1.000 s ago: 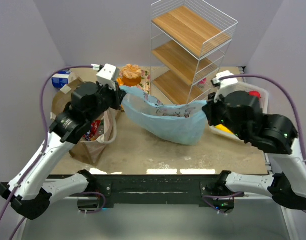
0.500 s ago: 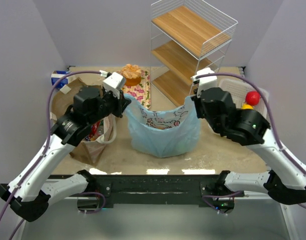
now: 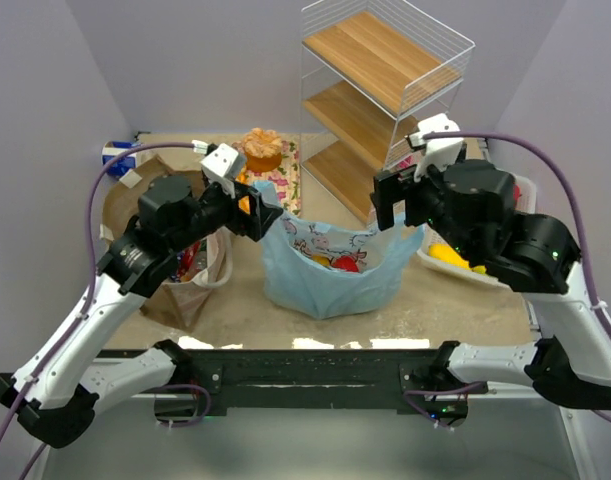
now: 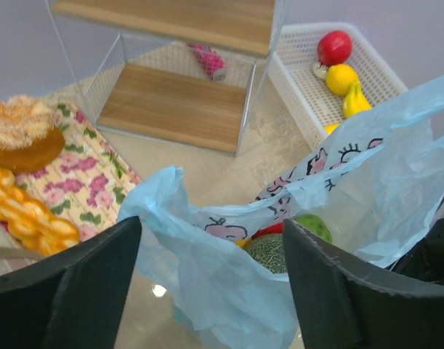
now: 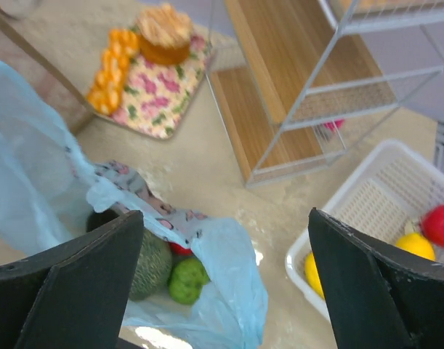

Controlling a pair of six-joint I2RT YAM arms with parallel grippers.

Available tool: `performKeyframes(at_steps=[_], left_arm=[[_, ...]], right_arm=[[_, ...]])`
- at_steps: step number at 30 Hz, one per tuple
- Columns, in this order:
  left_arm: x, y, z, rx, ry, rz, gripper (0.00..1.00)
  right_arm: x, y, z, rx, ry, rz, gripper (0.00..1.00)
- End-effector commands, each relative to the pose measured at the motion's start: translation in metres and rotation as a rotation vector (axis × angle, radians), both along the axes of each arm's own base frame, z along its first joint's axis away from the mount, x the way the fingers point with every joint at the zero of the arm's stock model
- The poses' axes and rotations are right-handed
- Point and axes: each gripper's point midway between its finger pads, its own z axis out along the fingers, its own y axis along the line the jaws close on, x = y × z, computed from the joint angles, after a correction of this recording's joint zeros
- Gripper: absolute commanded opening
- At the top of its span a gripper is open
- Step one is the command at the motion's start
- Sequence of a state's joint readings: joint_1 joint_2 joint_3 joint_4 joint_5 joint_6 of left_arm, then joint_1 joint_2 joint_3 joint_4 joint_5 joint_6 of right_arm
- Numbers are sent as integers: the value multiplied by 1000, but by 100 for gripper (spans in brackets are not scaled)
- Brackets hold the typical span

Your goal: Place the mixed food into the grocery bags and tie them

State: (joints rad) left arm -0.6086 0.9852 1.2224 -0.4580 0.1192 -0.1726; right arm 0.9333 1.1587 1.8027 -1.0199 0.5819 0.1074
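The blue bag [image 3: 325, 272] is set on the table [image 3: 445, 312] between the arms, fruit [image 5: 187, 280] inside. The left gripper [image 4: 213, 262] and right gripper [image 5: 225, 280] are spread wide beside its handles, apparently without contact.

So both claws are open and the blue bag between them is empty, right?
Not quite: the blue bag is not empty. The right wrist view shows green fruit lying inside it. The rest holds: the left claw and the right claw are open, with the bag between them.

Tbl [image 3: 455, 312] — blue bag [image 3: 325, 285], ppr bag [image 3: 180, 297], basket [image 4: 309, 102], rack [image 3: 385, 90].
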Motion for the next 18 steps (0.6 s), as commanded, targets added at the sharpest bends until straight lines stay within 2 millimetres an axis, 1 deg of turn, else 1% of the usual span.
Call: performKeyframes(at_steps=[1,2,4,5,6,7,8,9,10,11,12,13,14,15,16,17,18], left_arm=[[-17,-2,88,-158,-223,-73,90],[-20,-2,96,-168,-244,-81,94],[-19,4,117,-183,-290,-56,97],[-13,11,122,-180,-302,-1,98],[-7,17,123,-160,-308,37,99],[0,22,129,-150,-317,82,100],[8,28,128,-129,-316,124,100],[18,38,124,-95,-314,189,100],[28,40,118,-74,-298,217,100],[36,48,118,-65,-294,252,100],[42,51,114,-57,-282,258,100],[54,59,107,-45,-263,289,100],[58,59,98,-44,-240,279,100],[62,64,95,-53,-228,300,100],[68,71,89,-51,-216,314,100],[71,75,83,-51,-205,320,100],[74,75,73,-58,-183,306,100]], right_arm=[[-16,24,44,111,-64,193,99],[-16,36,49,131,-66,235,99],[-20,56,50,146,-59,330,99],[-27,78,50,167,-48,436,99],[-29,88,50,177,-47,480,99],[-31,97,51,183,-51,524,99],[-34,109,54,200,-59,580,99],[-34,122,50,199,-47,627,99],[-33,129,50,203,-45,647,99],[-33,137,54,220,-53,670,99],[-32,152,47,220,-27,713,99],[-32,159,46,233,-17,731,99],[-31,167,47,252,-21,754,99],[-34,176,45,262,-8,791,99],[-32,184,39,272,18,801,99],[-32,191,38,283,23,814,99],[-34,195,37,292,31,830,99]])
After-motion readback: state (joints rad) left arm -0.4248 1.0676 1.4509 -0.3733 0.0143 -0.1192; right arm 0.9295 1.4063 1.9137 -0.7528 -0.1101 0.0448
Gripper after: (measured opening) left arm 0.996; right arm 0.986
